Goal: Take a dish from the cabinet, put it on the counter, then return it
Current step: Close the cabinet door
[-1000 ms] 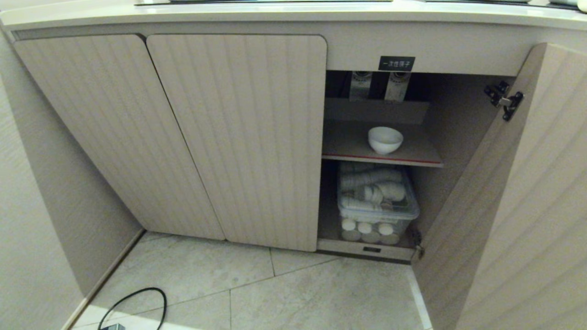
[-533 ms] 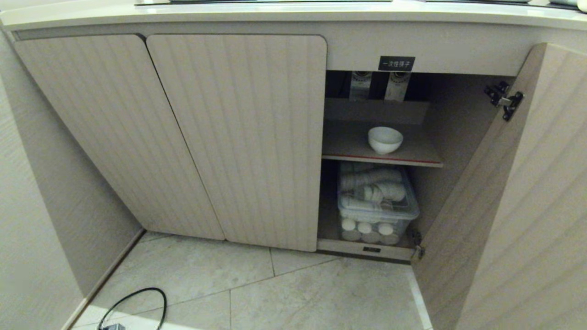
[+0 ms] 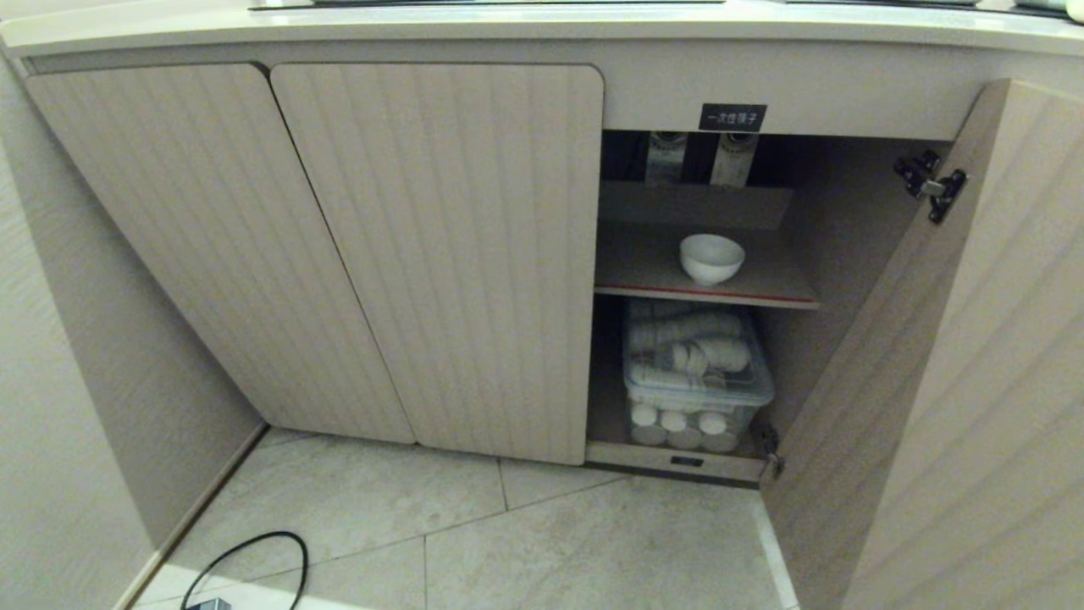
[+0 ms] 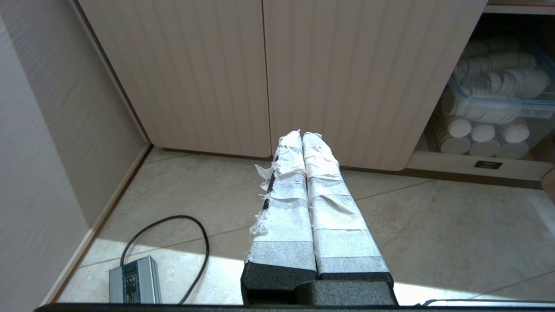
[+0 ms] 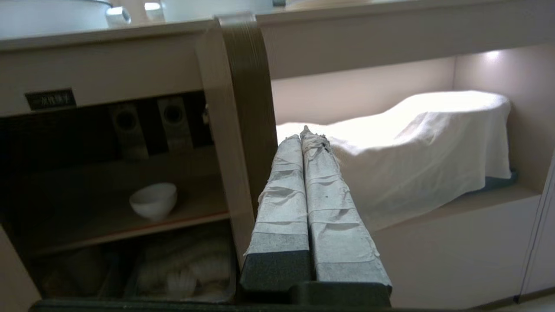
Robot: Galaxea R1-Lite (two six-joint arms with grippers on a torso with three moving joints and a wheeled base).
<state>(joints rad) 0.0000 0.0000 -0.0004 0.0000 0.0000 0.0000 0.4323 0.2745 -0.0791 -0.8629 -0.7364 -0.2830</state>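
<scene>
Below my head camera, the low beige wood-grain cabinet (image 3: 440, 254) with vertically ribbed, round-cornered doors stands under the smooth cream-white counter (image 3: 542, 25). Its two left doors are closed; its right door (image 3: 957, 356) is swung wide open. A small black label with white characters (image 3: 732, 117) sits above the opening. On the upper, red-edged shelf (image 3: 644, 271) rests the small plain white round bowl (image 3: 711, 257), upright and alone, nothing touching it. On the compartment floor below stands a clear plastic lidded box of stacked white disposable cups (image 3: 696, 373).

My right gripper (image 5: 305, 135) hovers outside the cabinet, just beside the edge of the open door, well apart from the bowl. Its two tape-wrapped fingers (image 5: 282, 190) are pressed together and hold nothing. Beyond them lies a draped white cloth (image 5: 433, 138) in a lit recess.

My left gripper (image 4: 302, 136) hangs low over the pale tiled floor (image 4: 433, 225), fingers together and empty, facing the closed doors. A black cable (image 4: 190, 225) and a small grey metal box (image 4: 134, 286) lie on the tiles.
</scene>
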